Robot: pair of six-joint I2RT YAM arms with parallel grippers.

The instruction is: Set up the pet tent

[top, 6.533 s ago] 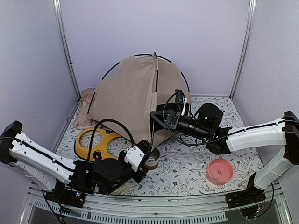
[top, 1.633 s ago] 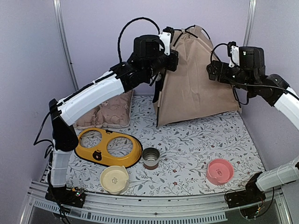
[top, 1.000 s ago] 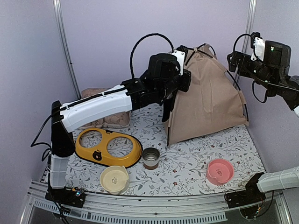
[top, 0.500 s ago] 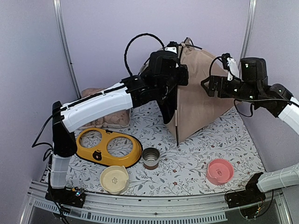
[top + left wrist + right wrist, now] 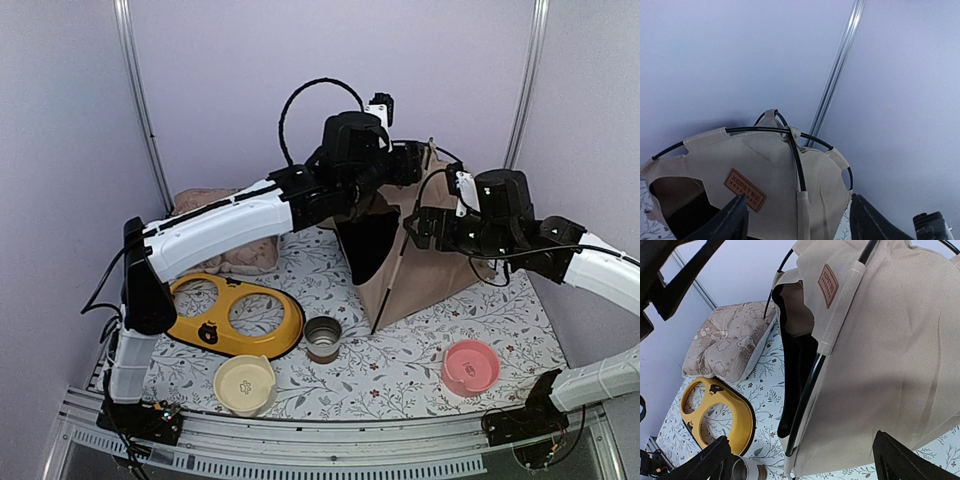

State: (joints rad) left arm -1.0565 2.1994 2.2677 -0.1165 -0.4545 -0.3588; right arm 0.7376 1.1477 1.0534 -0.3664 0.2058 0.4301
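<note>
The pet tent (image 5: pixel 430 270) is seen upright at the back of the floral-cloth table (image 5: pixel 410 350), right of centre, w/ its dark doorway (image 5: pixel 370 245) turned toward the front-left. Tan fabric is stretched over thin black poles (image 5: pixel 795 155) that cross at the crown. A brown label patch (image 5: pixel 828 285) is sewn above the doorway. No pom-pom can be made out.

Handling, as judged: light, so easily tipped or slid on the cloth. The fabric is soft and baggy and the poles springy, so the shape is expected to flex if pushed hard. A pinch on a pole sleeve, or at the crossing near the crown, is prob. the surest hold. Loose cloth alone is likely to bunch or slip.

The left gripper (image 5: pixel 405 165) is held by the crown, fingers spread fairly wide, nothing clamped btwn them. The right gripper (image 5: pixel 425 225) is poised at the front face, right of the doorway, jaws fully apart and nothing held. Contact w/ the fabric cannot be told.

Further out, a patterned cushion (image 5: pixel 240 255) lies to the tent's left. In front are a yellow two-hole feeder (image 5: pixel 222 305), a metal cup (image 5: pixel 322 337), a cream bowl (image 5: pixel 245 383) and a pink bowl (image 5: pixel 470 365), all apart from the tent.

The task is judged nearly done: poss. only squaring up is left.
</note>
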